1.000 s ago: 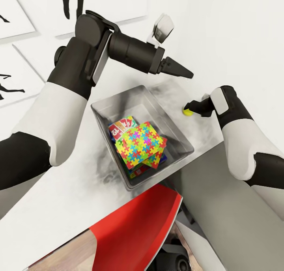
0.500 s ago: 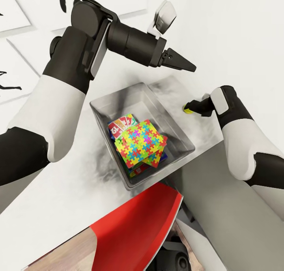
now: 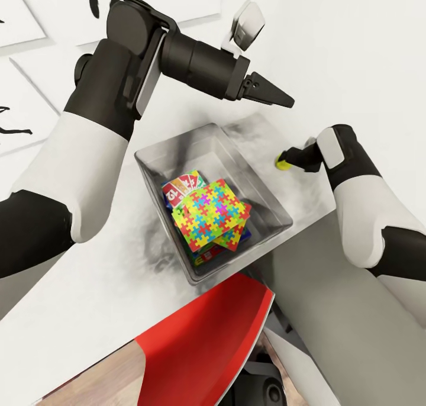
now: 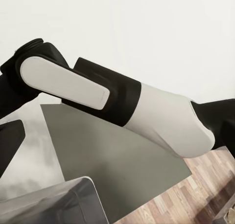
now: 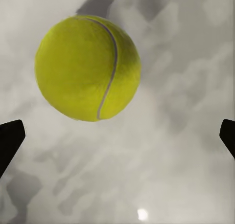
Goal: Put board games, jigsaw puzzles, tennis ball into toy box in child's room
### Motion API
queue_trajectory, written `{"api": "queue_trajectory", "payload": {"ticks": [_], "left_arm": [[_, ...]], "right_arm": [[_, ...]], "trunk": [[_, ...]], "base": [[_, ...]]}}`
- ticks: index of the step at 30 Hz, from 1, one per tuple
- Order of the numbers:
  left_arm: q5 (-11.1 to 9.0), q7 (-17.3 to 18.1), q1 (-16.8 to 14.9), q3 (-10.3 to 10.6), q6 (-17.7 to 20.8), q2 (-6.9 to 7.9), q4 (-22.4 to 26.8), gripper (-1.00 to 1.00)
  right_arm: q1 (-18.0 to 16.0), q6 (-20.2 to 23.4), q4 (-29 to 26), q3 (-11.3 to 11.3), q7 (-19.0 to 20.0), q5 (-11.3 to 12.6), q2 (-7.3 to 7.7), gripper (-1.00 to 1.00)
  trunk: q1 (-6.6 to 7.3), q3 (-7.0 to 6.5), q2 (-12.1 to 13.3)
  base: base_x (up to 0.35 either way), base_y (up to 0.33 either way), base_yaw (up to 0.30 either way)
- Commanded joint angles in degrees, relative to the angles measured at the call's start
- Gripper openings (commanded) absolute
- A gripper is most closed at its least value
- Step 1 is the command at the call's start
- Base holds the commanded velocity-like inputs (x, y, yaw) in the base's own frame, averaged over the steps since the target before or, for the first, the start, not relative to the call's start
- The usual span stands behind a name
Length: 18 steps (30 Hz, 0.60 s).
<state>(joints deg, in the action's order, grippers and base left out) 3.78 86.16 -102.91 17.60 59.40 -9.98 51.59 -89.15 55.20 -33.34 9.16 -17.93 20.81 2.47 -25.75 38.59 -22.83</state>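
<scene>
White wall behind [image 3: 355, 51], hung with framed black-and-white prints at the left. Pale grey, cloud-marbled worktop [image 3: 89, 287] below it, stepping down to a darker grey section [image 3: 331, 311] at the right. Red curved shape [image 3: 207, 341] at the near edge, partly over the worktop, with wood-plank floor [image 4: 200, 190] beyond.

Near the middle of the worktop, toy box [image 3: 177, 151]: shallow grey tray with sloping walls. Inside it, a tilted stack. On top, jigsaw puzzles [image 3: 216, 213], bright yellow, red, blue, green and pink, one square overlapping the other. Beneath and poking out toward the wall, board games [image 3: 180, 188], a box showing a fan of red, orange and green number cards uppermost and blue edges under it.

Outside the box, on the bare worktop just beyond its right rim, tennis ball [image 3: 282, 165], yellow-green with a pale seam.

Right claw [image 3: 289, 157] low over the worktop, right at the ball. From the right wrist camera, dark fingertips [image 5: 10, 141] spread to opposite edges of the view, so plainly open, gripping nothing; ball ahead and off to one side, resting on the marbled surface, touching neither tip.

Left claw [image 3: 271, 93] raised above the far corner of the toy box, pointing toward the right arm [image 3: 355, 205], well clear of the tray. Empty; tips apart as far as the left wrist camera shows, one dark tip at the view's edge.
</scene>
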Motion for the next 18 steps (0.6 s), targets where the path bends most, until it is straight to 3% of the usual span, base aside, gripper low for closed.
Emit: {"api": "queue_trajectory", "payload": {"ticks": [1,18], "left_arm": [[0.41,0.41,-0.04,-0.02,0.60,-0.01,0.00,1.00],[0.35,0.41,-0.06,1.72,0.60,-0.01,0.00,1.00]], "right_arm": [[-0.20,0.16,-0.04,0.07,-0.55,0.62,-0.01,1.00],[-2.79,-0.35,0.20,0.08,-0.71,0.59,-0.09,1.00]], "trunk": [[-0.03,0.08,-0.09],[-0.03,0.08,-0.09]], "base": [[0.000,0.000,0.000],[0.000,0.000,0.000]]}}
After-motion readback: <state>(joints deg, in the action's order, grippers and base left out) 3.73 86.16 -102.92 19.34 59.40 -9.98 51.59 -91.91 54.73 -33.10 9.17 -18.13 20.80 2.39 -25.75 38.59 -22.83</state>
